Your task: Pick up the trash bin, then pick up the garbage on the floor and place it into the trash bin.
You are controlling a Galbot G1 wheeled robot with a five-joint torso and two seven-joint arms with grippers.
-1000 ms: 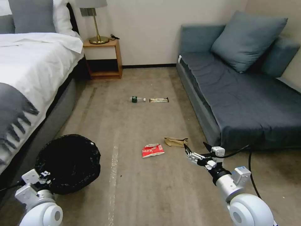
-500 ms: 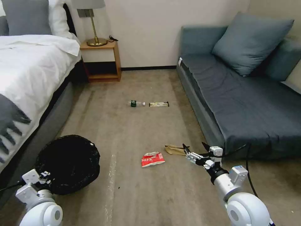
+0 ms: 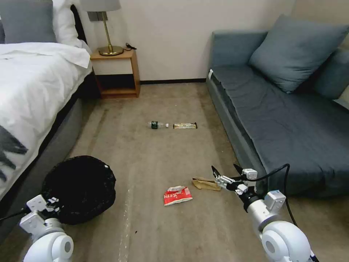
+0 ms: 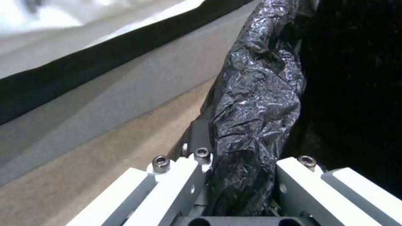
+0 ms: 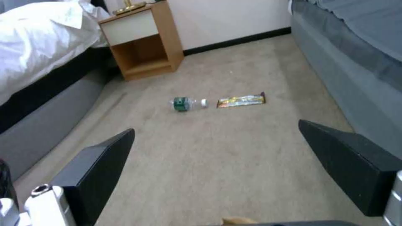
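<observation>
Left gripper (image 4: pixel 234 188) clamps black-lined trash bin (image 3: pixel 78 189) rim.

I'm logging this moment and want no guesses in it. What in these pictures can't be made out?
- Trash bin: its white wall is hidden under the black bag; in the left wrist view the inside is just dark.
- Left gripper: shut on the bin's rim, fingertips buried in bag folds.
- Brown paper bag: its far end is hidden behind the open right gripper in the head view.
- Bottle and long wrapper: print too small to read.
</observation>
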